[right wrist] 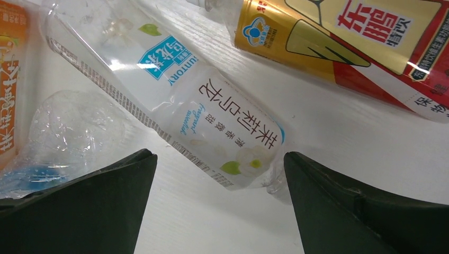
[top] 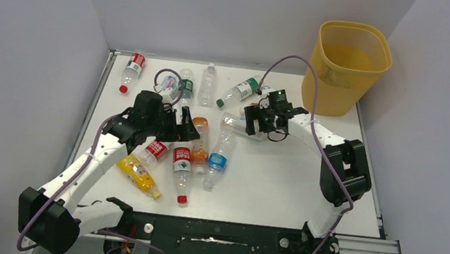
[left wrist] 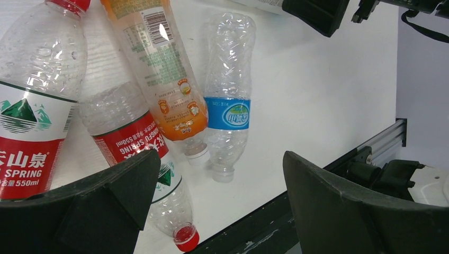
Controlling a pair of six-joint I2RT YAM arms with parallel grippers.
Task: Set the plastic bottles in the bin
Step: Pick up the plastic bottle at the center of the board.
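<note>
Right fingers (right wrist: 360,211) stand spread wide and grip nothing. A clear Suntory bottle (right wrist: 212,121) lies on its side in the gap ahead of them, its white label printed "SUNTORY" with blue and black Chinese characters and small white flowers. Its end lies just beside one finger, but contact cannot be told. Beyond it lies a gold-and-red bottle (right wrist: 370,42) with large red Chinese characters on a yellow panel. The left fingers (left wrist: 344,211) are spread just as wide and also hold nothing, hovering over a cluster in the left half of the bench (top: 280,184), toward its near edge. In that cluster are a clear Spring bottle (left wrist: 32,106), whose red-and-white label shows a green mountain, "SPRING" and "550ml", and a second red-label bottle (left wrist: 132,153) with a red cap that runs partly under one finger. There is also an orange bottle (left wrist: 159,69) with a barcode and fine green print, and a crumpled blue-label bottle (left wrist: 227,114) whose writing is too small to read. A yellow bottle (top: 137,174) lies nearer the near left corner. More bottles lie in a loose row along the far edge. The bin (top: 344,70) stands upright at the far right corner, well apart from both pairs of fingers.
</note>
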